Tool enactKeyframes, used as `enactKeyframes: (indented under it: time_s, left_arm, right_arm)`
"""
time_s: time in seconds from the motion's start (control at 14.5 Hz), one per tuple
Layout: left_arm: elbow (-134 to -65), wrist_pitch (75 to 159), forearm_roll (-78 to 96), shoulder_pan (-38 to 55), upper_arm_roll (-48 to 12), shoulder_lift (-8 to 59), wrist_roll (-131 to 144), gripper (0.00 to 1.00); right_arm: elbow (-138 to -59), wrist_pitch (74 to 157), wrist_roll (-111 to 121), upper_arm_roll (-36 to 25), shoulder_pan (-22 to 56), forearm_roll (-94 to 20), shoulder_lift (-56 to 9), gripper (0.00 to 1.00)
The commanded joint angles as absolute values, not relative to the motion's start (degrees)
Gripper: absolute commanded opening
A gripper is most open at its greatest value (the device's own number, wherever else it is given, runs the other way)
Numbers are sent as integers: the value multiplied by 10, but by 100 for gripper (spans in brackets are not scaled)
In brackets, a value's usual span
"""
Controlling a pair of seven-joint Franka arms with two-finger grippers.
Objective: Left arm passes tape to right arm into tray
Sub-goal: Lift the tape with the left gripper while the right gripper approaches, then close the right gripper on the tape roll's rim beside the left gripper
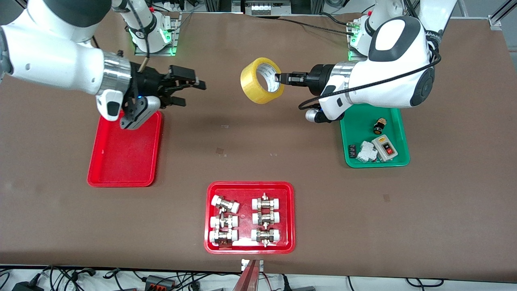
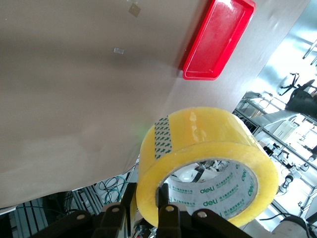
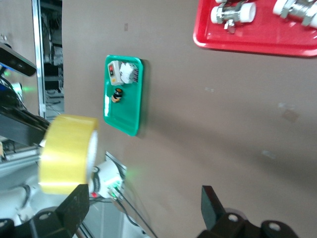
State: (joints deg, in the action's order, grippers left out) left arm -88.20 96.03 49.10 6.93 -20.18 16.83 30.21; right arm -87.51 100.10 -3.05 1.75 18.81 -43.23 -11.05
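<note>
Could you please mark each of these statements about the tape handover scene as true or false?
1. The left gripper holds the tape up in the air. True.
2. The right gripper is shut on the tape. False: it is open and holds nothing, apart from the tape, over the table beside the tray.
3. The tape already lies in the tray. False: nothing lies in the tray, and the tape is up over the middle of the table.
4. The green tray sits toward the left arm's end of the table. True.
5. The red tray with metal fittings is nearer to the front camera than the other two trays. True.
</note>
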Motion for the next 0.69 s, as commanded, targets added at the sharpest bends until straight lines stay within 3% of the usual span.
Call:
enactKeyframes:
  time_s: [0.0,0.62]
  left_arm:
    - [-861,962,506,75,-201,177,316,0]
    - [-860,962,506,72,-201,176,316,0]
  right_arm:
    - [-839,1019,-118,13,226,-442,-120,100]
    - [-833,1094,-231,13,318,-437,-137,100]
